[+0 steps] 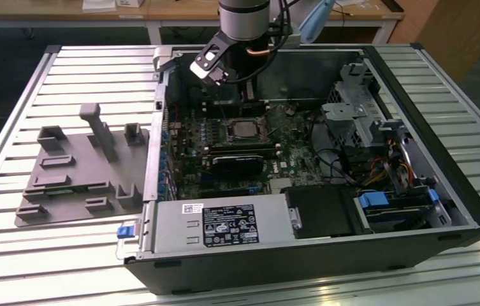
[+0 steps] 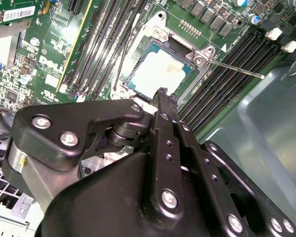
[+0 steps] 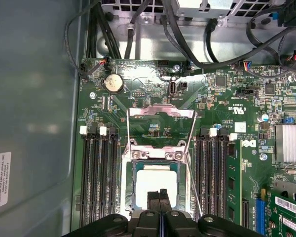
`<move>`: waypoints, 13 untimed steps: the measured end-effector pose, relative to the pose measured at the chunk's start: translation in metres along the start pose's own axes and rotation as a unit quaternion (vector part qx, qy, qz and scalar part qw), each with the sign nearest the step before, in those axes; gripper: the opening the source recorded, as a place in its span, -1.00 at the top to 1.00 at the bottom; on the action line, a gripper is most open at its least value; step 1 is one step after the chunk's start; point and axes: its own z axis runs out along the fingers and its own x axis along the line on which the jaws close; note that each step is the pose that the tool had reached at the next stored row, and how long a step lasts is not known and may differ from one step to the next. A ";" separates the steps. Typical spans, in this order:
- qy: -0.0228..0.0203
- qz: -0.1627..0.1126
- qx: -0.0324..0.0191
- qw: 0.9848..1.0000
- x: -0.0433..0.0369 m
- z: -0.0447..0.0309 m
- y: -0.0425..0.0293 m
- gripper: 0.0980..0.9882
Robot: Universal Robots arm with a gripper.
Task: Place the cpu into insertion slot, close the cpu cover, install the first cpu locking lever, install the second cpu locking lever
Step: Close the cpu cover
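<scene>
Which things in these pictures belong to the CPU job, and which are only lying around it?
For the job: cpu, cpu cover, locking lever, gripper, shut, near the cpu.
Just around: memory slots, coin battery, cables, grey fixture.

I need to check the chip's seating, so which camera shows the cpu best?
The first wrist view: the cpu faces the camera squarely, only one edge hidden by the gripper. The second wrist view shows it slanted, partly behind the gripper; the exterior view shows it from far off.
</scene>
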 end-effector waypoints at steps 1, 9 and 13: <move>0.000 0.000 0.000 1.000 0.0000 0.0000 0.0000 0.99; 0.000 0.000 0.000 1.000 -0.0001 -0.0056 0.0004 0.99; 0.000 0.000 0.000 1.000 -0.0001 -0.0130 0.0011 0.99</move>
